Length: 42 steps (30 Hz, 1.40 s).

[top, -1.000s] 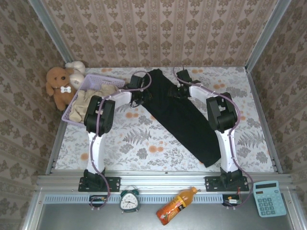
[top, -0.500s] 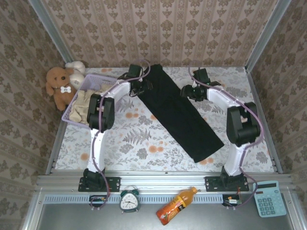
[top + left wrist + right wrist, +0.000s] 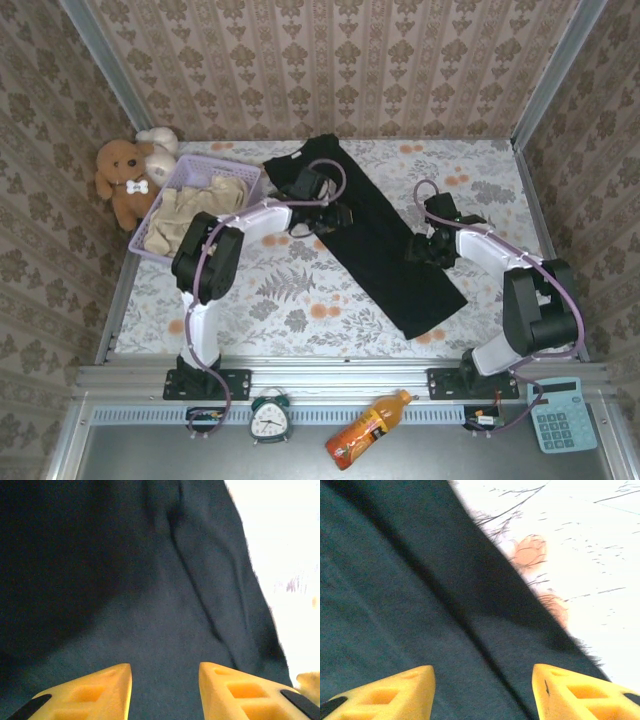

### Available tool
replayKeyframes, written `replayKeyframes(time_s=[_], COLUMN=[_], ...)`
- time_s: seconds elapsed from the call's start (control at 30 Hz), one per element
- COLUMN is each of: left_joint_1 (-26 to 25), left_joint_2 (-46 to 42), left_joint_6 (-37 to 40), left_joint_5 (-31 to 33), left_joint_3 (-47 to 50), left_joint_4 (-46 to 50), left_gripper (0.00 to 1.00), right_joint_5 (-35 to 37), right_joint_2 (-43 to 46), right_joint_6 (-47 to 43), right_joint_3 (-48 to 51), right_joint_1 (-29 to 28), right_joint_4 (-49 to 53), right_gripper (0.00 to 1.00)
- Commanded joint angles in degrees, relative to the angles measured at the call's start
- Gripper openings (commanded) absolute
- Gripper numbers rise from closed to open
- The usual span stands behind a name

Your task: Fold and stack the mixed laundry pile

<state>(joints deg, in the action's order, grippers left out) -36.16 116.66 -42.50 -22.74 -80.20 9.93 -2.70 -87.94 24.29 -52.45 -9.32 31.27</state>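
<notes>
The black garment [image 3: 375,240] lies flat in a long diagonal strip from the back centre to the front right of the table. My left gripper [image 3: 337,216] hovers over its left edge near the upper half. In the left wrist view that gripper [image 3: 165,669] is open, with bare black cloth [image 3: 150,580] between its yellow fingers. My right gripper [image 3: 416,250] is at the garment's right edge. It [image 3: 483,671] is open above dark cloth [image 3: 395,605] crossed by a fold line. The cream-beige garment [image 3: 197,208] lies bunched in the lavender basket [image 3: 188,166].
Two plush teddy bears [image 3: 126,178] sit in the back-left corner beside the basket. Floral tablecloth [image 3: 290,290] lies bare in front of the garment. A clock [image 3: 269,420], an orange bottle [image 3: 365,430] and a calculator [image 3: 555,415] rest on the near ledge.
Both arms have come forward along the black garment from its far end. The left gripper's jaws have parted. The garment's top end now spreads wider to the left.
</notes>
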Motion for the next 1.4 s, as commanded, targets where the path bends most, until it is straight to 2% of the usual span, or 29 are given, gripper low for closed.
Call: replayKeyframes(time_s=[0.0,0.03,0.13,0.27,0.37,0.53,0.67,0.8,0.9,1.0,1.13,1.27,1.37], left_joint_1=[-2.7,-3.1,-3.1,0.2,3.4,7.9,9.8,9.7,7.2,2.8,-0.7,-2.1,-2.7], left_joint_2=[-3.0,-2.5,-0.4,0.8,-0.7,-4.4,-6.2,-8.7,-11.3,-14.2,-16.8,-17.4,-16.8], left_joint_6=[-5.5,-6.2,-6.8,-5.0,-0.7,7.8,11.5,12.7,11.9,10.1,6.0,2.1,2.0], left_joint_5=[-1.8,-1.8,-0.4,1.0,1.5,3.6,4.4,1.3,-0.6,-1.0,-1.7,-3.1,-2.5], left_joint_3=[5.1,5.9,7.6,9.4,10.6,11.0,10.7,10.0,10.3,11.8,17.3,23.8,25.5], left_joint_4=[-6.0,-6.5,-7.2,-4.6,0.6,10.9,15.8,19.4,20.8,21.4,18.4,13.5,12.9], left_gripper=[0.41,0.41,0.40,0.39,0.38,0.39,0.39,0.42,0.43,0.43,0.43,0.42,0.42], right_joint_5=[2.9,2.9,1.7,-2.0,-1.9,-4.6,-7.4,-1.6,-3.8,-3.7,-1.6,-0.7,0.9], right_joint_2=[-4.0,-5.0,-6.9,-5.4,-1.9,0.5,2.1,4.2,4.2,4.6,4.9,2.9,1.4], right_joint_6=[1.3,1.5,2.6,5.8,7.7,13.6,16.6,13.2,11.7,12.2,14.9,16.7,17.3], right_joint_3=[-1.3,-1.8,-2.0,2.7,5.1,5.6,6.0,5.3,5.8,6.8,9.0,10.5,10.5], right_joint_1=[1.1,1.2,1.2,0.5,-2.6,-11.5,-14.1,-13.9,-15.0,-19.4,-24.6,-25.9,-26.1], right_joint_4=[-2.9,-2.9,-3.2,-4.9,-3.9,-3.9,-5.6,-2.1,-1.7,-0.9,-0.9,-2.5,-3.1], right_gripper=[0.47,0.44,0.44,0.44,0.45,0.48,0.50,0.49,0.44,0.40,0.39,0.37,0.29])
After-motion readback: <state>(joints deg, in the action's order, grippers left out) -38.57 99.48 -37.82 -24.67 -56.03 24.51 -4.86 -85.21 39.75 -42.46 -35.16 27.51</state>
